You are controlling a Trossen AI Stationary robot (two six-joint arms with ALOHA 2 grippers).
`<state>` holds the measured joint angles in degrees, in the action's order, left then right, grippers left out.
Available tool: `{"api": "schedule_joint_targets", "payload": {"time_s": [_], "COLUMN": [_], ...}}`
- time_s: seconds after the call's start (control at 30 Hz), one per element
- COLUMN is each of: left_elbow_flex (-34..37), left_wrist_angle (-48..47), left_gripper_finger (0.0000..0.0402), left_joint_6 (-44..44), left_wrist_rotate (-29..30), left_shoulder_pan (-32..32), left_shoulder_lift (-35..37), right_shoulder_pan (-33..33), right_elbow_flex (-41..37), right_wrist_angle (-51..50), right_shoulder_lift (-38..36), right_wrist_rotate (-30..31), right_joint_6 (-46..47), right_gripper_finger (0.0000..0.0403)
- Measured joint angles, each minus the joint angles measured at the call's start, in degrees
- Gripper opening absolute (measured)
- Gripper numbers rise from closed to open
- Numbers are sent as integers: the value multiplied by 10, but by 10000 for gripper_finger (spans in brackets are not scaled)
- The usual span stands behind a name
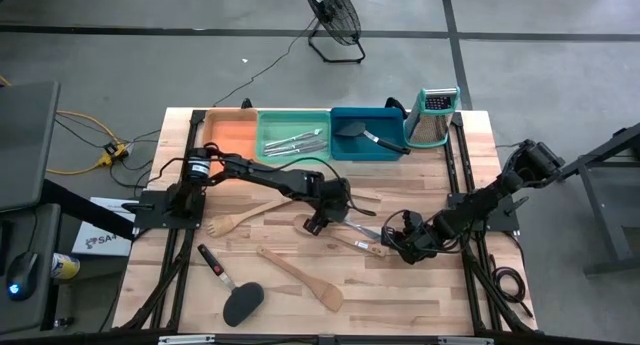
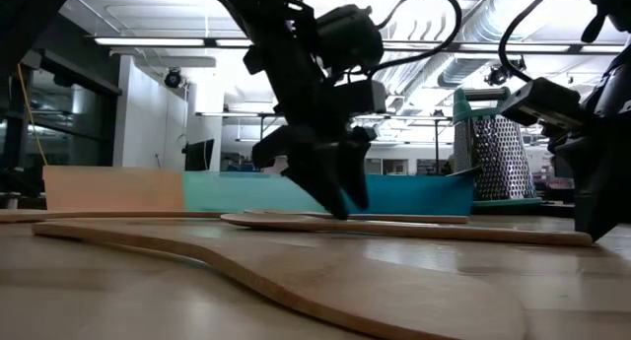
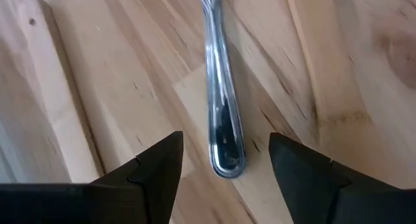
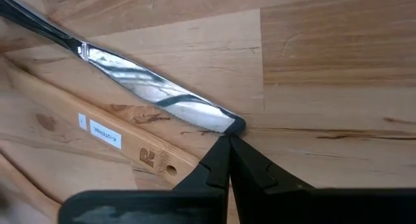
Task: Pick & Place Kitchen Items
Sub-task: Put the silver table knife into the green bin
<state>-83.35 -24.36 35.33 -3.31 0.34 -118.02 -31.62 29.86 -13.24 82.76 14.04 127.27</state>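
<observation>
Your left gripper (image 3: 224,162) is down at the table's centre, fingers spread wide and gripping nothing, with a knife handle (image 3: 221,113) lying flat on the wood right between them. That's the thing in hand. It's slim polished metal: stiff, light, slick, and so low on the board that the fingers must come down to the wood on both sides before they close. Take it across the handle's rounded end, where it's widest; squeeze square, or it may well squirt out or pivot.

The knife (image 1: 362,231) runs from the left gripper toward 4 o'clock. Your right gripper (image 4: 227,146) has its fingers pinched together on nothing, tips just touching the blade (image 4: 156,97) end. Judge that as a brace, or a risk: if it nudges, the handle swings out of your open fingers.

A wooden spatula (image 4: 97,130) lies right alongside the blade. It's light and rigid, easy to drag along if the knife slides.

Other silver cutlery already sits in the green tray (image 1: 268,145), at 12 o'clock from the left gripper, likely where this goes
</observation>
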Motion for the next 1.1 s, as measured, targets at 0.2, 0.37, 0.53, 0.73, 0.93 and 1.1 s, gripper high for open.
{"api": "schedule_joint_targets", "payload": {"time_s": [0.2,0.37,0.53,0.73,0.93,1.1], "left_elbow_flex": [0,0,0,0,1,1], "left_wrist_angle": [-9,-7,-7,-9,-12,-12], "left_gripper_finger": [223,223,223,223,223,223], "left_joint_6": [3,4,4,3,2,2], "left_wrist_rotate": [0,0,0,0,0,0], "left_shoulder_pan": [0,0,0,0,0,0], "left_shoulder_lift": [0,0,0,0,0,0], "right_shoulder_pan": [2,2,5,7,13,13], "right_elbow_flex": [-1,0,0,1,1,1], "right_wrist_angle": [1,2,-24,-30,-38,-56], "right_shoulder_lift": [-29,-47,-41,-36,-35,-35], "right_wrist_rotate": [31,69,65,47,40,22], "right_joint_6": [-21,-31,-26,-25,-25,-25], "right_gripper_finger": [3,3,3,3,3,3]}}
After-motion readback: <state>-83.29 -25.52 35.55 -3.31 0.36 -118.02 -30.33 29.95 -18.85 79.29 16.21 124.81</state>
